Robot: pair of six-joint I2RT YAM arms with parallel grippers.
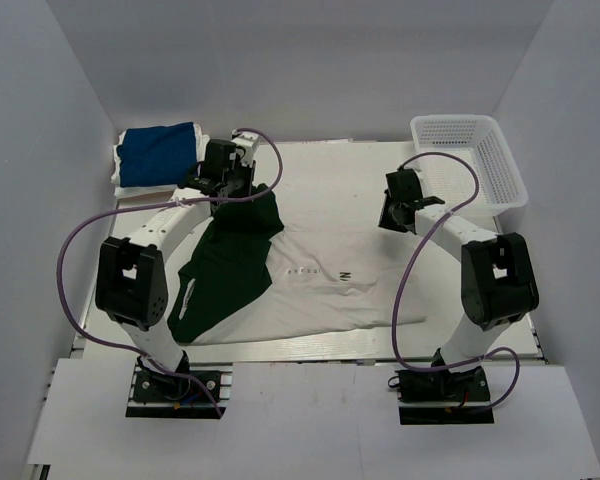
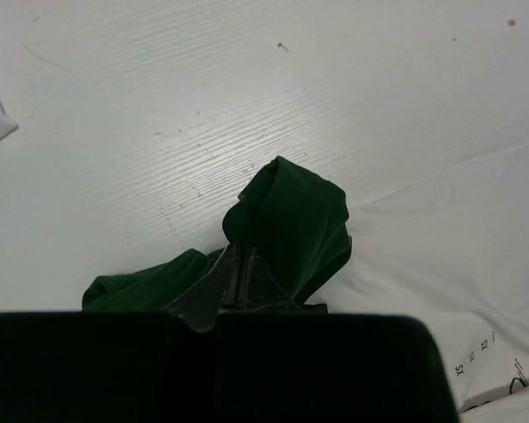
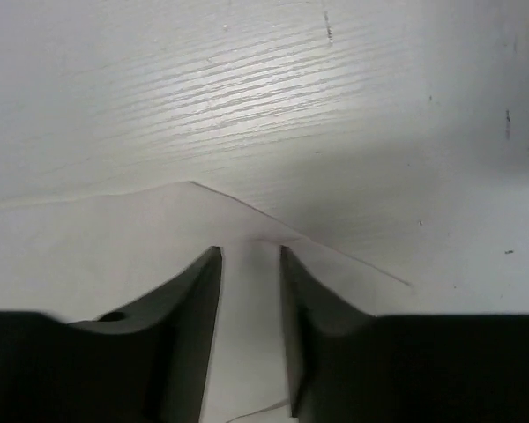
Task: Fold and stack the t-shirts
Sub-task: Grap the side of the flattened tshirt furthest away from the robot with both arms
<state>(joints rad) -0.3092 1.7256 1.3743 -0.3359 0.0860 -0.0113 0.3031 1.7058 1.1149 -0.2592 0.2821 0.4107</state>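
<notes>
A dark green t-shirt lies crumpled over the left part of a white t-shirt that is spread flat mid-table. My left gripper is shut on a raised fold of the green t-shirt, its fingertips pinched together in the cloth. My right gripper hovers at the white shirt's far right corner. In the right wrist view its jaws stand apart, with the white cloth lying flat beneath them. A folded royal blue t-shirt rests at the back left.
A white mesh basket stands at the back right corner. The blue shirt sits on a white folded layer. Bare white tabletop lies behind the shirts. White walls enclose the table on three sides.
</notes>
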